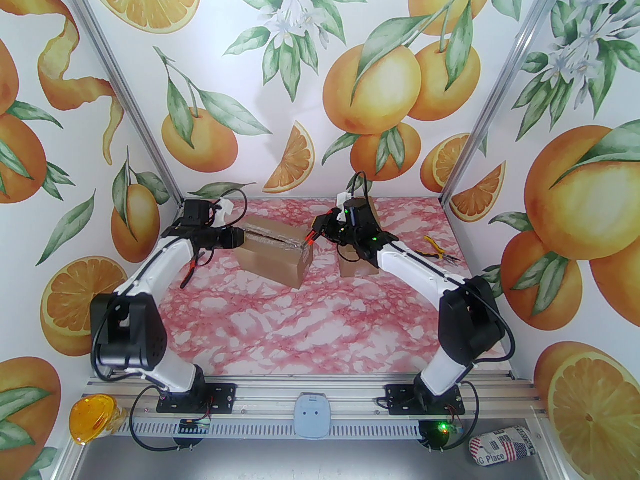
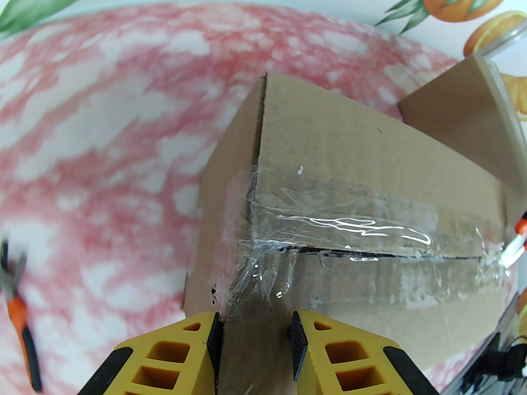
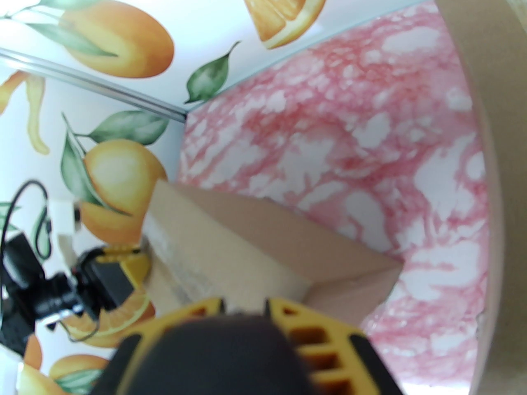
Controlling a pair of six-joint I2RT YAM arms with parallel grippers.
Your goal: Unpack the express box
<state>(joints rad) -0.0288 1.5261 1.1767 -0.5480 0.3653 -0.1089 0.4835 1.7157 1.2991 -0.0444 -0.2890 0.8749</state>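
- The pink marbled worktop [image 1: 320, 328] was bare across its near half.
- Orange-handled pliers [image 2: 18, 315] lay near the worktop's left edge, beneath the left arm.
- The express box [image 1: 277, 260] stood in the far half of the worktop, left of centre and turned at an angle. Its top flaps were down.
- Clear tape [image 2: 370, 224] ran wrinkled along the top seam, and a dark slit showed in the seam beneath it.
- The left gripper [image 2: 255, 335] was at the box's left end. Its jaws stood a narrow way apart with cardboard between the pads. Whether they pinched the box could not be determined.
- The right gripper [image 3: 245, 305] was at the box's right end, clamped on a blade tool [image 2: 514, 250] with an orange collar. The tool's pale tip met the tape at that end.
- A second cardboard box [image 1: 352, 268] stood just right of the express box, partly hidden by the right arm.
- Yellow-handled pliers [image 1: 436, 249] lay near the worktop's right edge.
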